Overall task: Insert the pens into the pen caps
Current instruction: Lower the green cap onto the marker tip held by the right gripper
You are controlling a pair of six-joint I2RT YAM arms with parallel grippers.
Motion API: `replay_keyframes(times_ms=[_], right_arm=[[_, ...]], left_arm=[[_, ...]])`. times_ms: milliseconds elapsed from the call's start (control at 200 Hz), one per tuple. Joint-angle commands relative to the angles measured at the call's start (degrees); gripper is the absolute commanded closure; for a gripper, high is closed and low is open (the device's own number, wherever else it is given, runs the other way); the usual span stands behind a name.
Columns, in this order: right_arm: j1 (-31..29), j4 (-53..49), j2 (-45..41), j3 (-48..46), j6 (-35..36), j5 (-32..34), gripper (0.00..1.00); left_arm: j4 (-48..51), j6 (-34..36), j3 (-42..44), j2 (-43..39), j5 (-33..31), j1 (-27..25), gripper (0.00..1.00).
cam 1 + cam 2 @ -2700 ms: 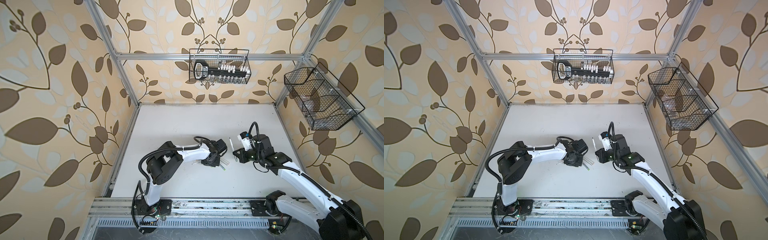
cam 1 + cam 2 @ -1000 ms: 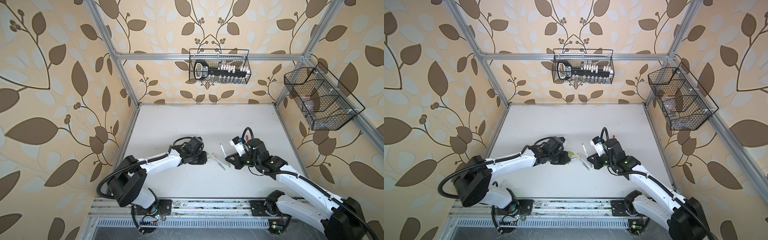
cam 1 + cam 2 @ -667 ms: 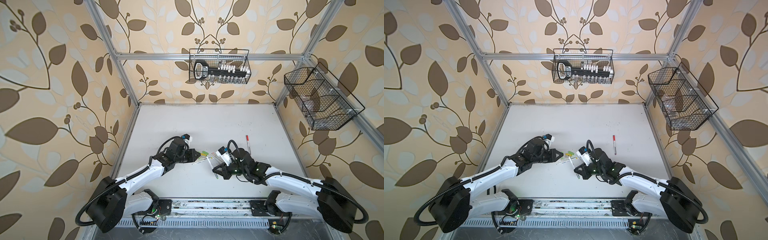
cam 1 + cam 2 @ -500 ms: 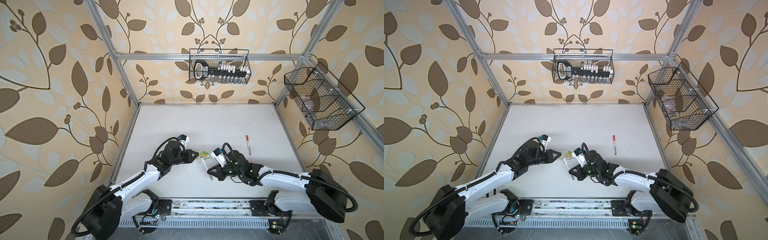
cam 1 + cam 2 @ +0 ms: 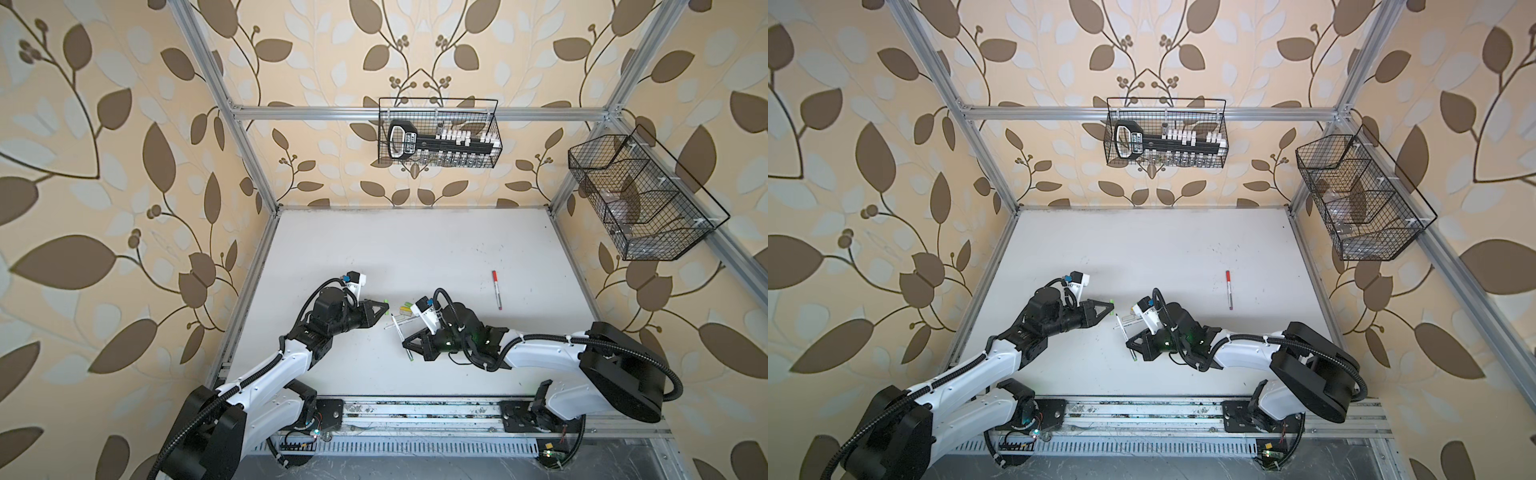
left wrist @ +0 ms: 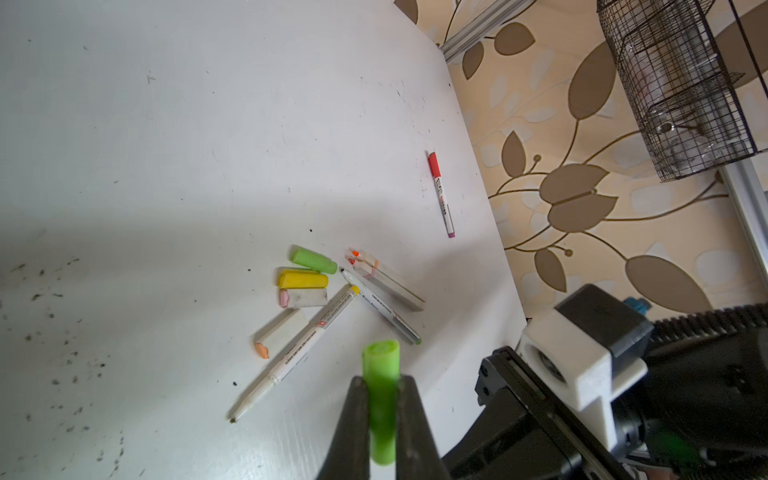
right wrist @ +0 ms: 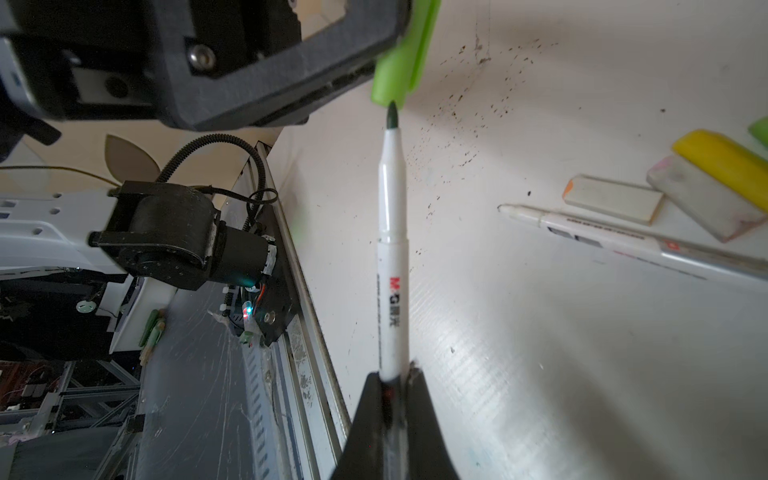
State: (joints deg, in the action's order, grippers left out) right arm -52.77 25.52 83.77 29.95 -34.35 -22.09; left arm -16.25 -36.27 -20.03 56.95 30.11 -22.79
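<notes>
Much bare table (image 5: 415,245) beyond left claw's (image 6: 381,384) cap (image 6: 381,359) and right claw's (image 7: 392,378) pen (image 7: 392,249).

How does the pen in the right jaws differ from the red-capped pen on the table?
The held pen is uncapped, tip bare; the red-capped pen is closed. The held pen is clamped in the right gripper, tip at a green cap; the red-capped pen lies loose, alone. Both have slim white barrels.
</notes>
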Motion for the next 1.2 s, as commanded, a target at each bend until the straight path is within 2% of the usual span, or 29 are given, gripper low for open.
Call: replay_keyframes(times_ms=[0, 430, 1195], right_arm=[[-0.8, 3.0, 2.1, 2.0, -1.0, -0.4, 0.98], [-1.4, 2.6, 3.7, 3.5, -0.8, -0.1, 0.98], [0.7, 0.8, 3.7, 5.5, 0.6, -0.3, 0.98]], left_arm=[[-2.9, 0.5, -0.3, -1.0, 2.1, 0.9, 0.96], [-1.4, -0.2, -0.7, -3.4, 2.6, 3.0, 0.96], [-0.4, -0.1, -1.1, -3.2, 4.1, 3.0, 0.96]])
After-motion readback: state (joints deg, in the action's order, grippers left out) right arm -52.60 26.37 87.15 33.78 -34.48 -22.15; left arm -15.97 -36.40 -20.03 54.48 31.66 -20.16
